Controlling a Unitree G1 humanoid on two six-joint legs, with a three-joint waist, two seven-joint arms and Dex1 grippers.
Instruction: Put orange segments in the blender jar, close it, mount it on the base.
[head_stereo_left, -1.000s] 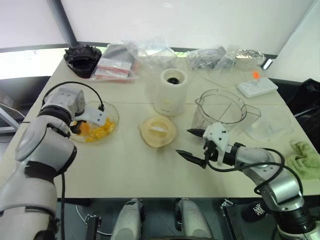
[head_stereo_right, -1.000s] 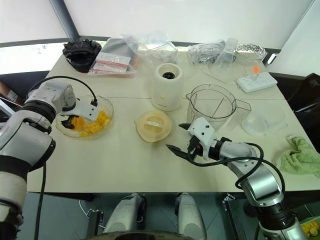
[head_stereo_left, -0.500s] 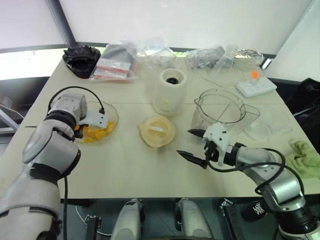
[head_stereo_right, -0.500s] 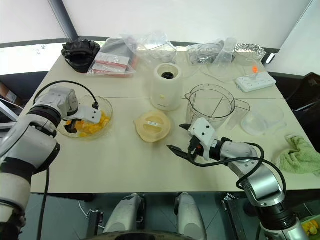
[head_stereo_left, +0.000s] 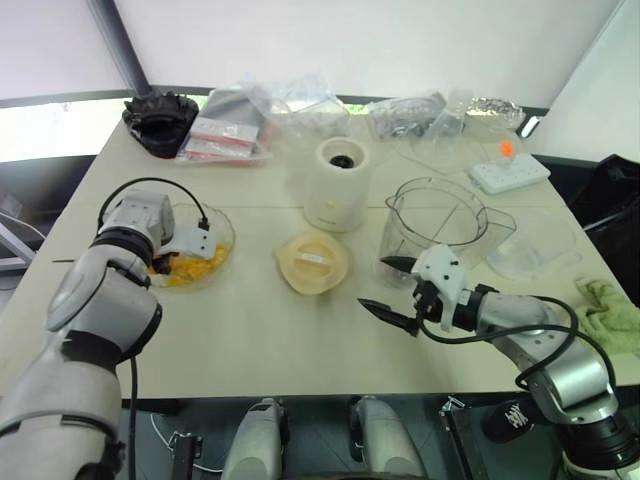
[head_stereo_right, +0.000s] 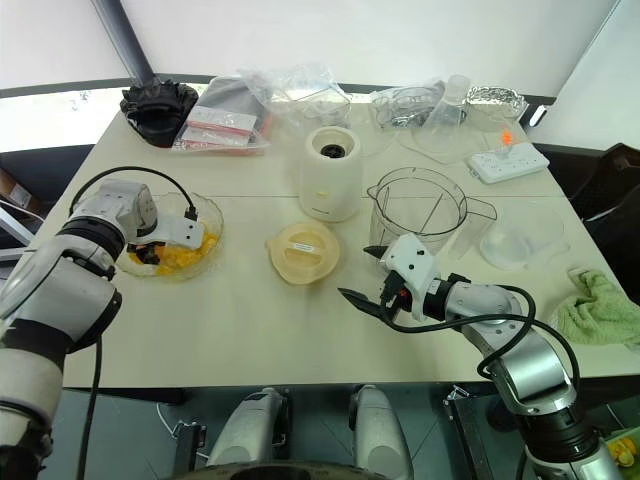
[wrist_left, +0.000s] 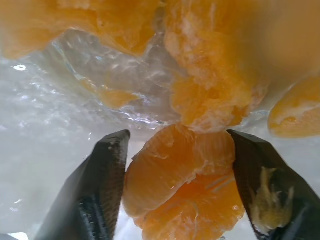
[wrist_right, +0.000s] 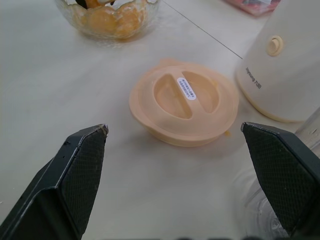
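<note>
Orange segments (wrist_left: 180, 190) between left gripper (wrist_left: 175, 195) fingers, pointing steeply down; right gripper (wrist_right: 175, 175) spread.

beige table (head_stereo_left: 250, 330), white walls (head_stereo_left: 400, 45)

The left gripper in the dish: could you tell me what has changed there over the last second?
The left gripper has sunk deeper into the dish, its fingers now bracketing an orange segment and closing. The right gripper, jar, lid and base stayed put.
</note>
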